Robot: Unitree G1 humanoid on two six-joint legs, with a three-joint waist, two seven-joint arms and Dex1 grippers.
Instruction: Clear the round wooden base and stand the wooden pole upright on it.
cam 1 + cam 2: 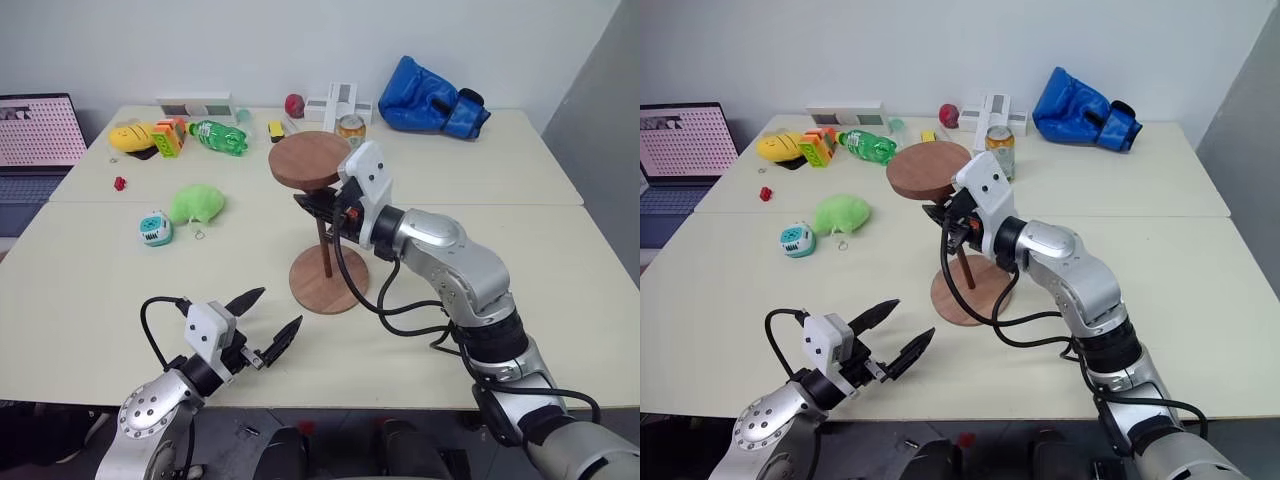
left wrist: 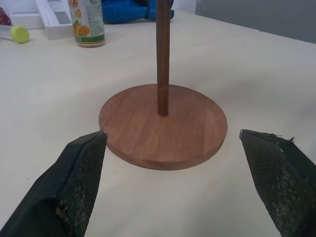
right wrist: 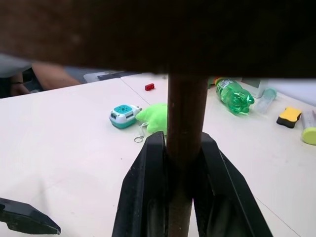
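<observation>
Right gripper (image 3: 180,163) pinches the wooden pole (image 1: 326,245), upright on the round wooden base (image 2: 163,126) at table centre. Left gripper (image 1: 268,320) spread wide near base. Can (image 2: 86,22) label unreadable.

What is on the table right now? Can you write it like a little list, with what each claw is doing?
pole: the wooden pole stands upright, its lower end in the middle of the round wooden base, disc end on top
base: flat on the table, nothing else on it
right claw: right claw shut on the pole, under the top disc
left claw: left claw open, holding nothing, pointing at the base
behind: green bottle, drink can, blue boxing glove
</observation>
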